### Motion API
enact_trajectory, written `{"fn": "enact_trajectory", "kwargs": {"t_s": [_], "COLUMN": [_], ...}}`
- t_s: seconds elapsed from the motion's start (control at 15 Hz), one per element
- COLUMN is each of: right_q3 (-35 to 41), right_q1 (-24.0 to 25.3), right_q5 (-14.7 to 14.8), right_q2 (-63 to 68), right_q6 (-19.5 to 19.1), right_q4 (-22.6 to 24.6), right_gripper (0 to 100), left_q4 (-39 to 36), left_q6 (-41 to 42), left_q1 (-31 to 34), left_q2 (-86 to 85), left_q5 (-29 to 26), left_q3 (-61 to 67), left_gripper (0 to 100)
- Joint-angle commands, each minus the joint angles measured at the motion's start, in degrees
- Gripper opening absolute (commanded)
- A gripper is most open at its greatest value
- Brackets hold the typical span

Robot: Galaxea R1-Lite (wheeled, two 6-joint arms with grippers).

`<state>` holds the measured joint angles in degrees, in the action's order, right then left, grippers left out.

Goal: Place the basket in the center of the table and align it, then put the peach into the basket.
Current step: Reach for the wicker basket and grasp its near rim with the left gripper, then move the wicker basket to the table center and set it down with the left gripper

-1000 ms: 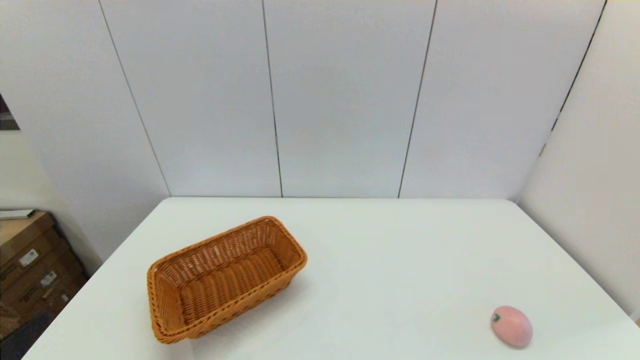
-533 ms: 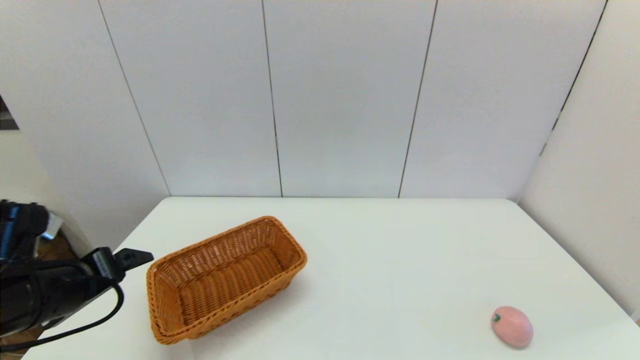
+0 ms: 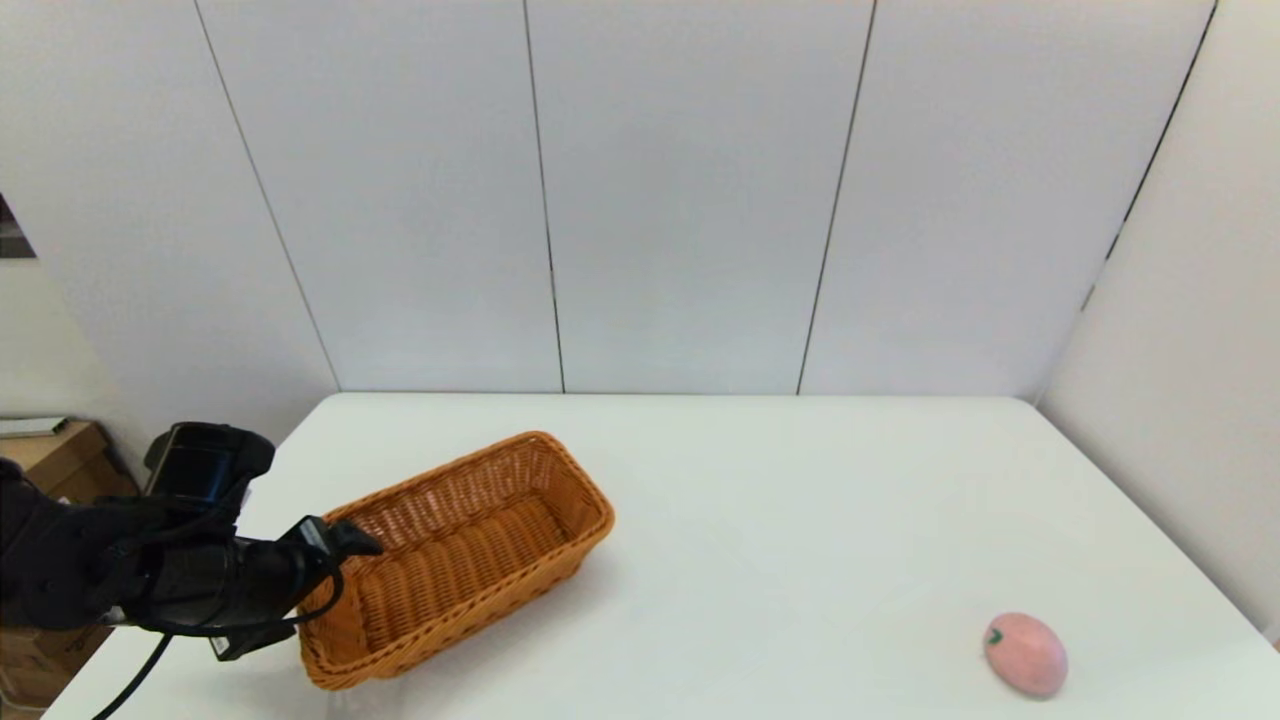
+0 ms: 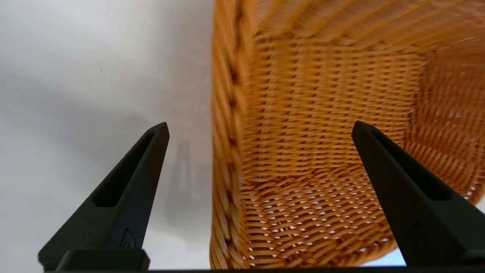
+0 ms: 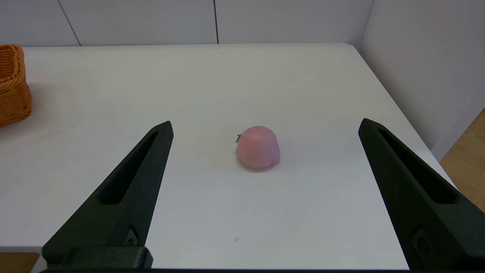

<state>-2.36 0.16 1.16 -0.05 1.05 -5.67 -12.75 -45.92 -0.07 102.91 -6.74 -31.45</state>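
Observation:
The orange-brown woven basket (image 3: pixel 480 540) lies at an angle on the left part of the white table (image 3: pixel 800 500). My left gripper (image 3: pixel 345 548) is at the basket's near-left end and is open. In the left wrist view the left gripper (image 4: pixel 260 126) straddles the basket (image 4: pixel 322 94) wall, with one finger outside and one over the inside. The pale-pink peach (image 3: pixel 1025 655) rests near the table's front right corner. My right gripper (image 5: pixel 266 123) is open, hangs back from the peach (image 5: pixel 257 148) and does not show in the head view.
Cardboard boxes (image 3: pixel 50 460) stand beyond the table's left edge. White wall panels close off the far side and the right side. One end of the basket (image 5: pixel 11 83) shows in the right wrist view.
My left arm has come in from the left and reached the basket's near-left end. The basket and the peach have stayed put.

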Motion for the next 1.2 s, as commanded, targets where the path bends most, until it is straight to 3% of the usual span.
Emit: {"fn": "enact_trajectory", "kwargs": {"t_s": [0.07, 0.2, 0.27, 0.93, 1.2], "right_q3": [0.0, 0.0, 0.0, 0.0, 0.0], "right_q1": [0.0, 0.0, 0.0, 0.0, 0.0], "right_q5": [0.1, 0.1, 0.1, 0.0, 0.0], "right_q2": [0.0, 0.0, 0.0, 0.0, 0.0], "right_q6": [0.0, 0.0, 0.0, 0.0, 0.0], "right_q4": [0.0, 0.0, 0.0, 0.0, 0.0], "right_gripper": [100, 100, 100, 100, 100], "left_q4": [0.0, -0.1, -0.2, -2.5, -2.5], "left_q6": [-0.6, -0.6, -0.4, 0.1, 0.8], "left_q1": [0.1, 0.2, 0.2, -0.4, -7.2], "left_q2": [3.6, 5.1, 5.3, 2.6, -8.5], "left_q5": [-1.8, -2.3, -3.4, -5.5, -8.2], "left_q3": [0.3, 0.4, 0.4, 0.8, 0.2], "left_gripper": [100, 100, 0, 0, 0]}}
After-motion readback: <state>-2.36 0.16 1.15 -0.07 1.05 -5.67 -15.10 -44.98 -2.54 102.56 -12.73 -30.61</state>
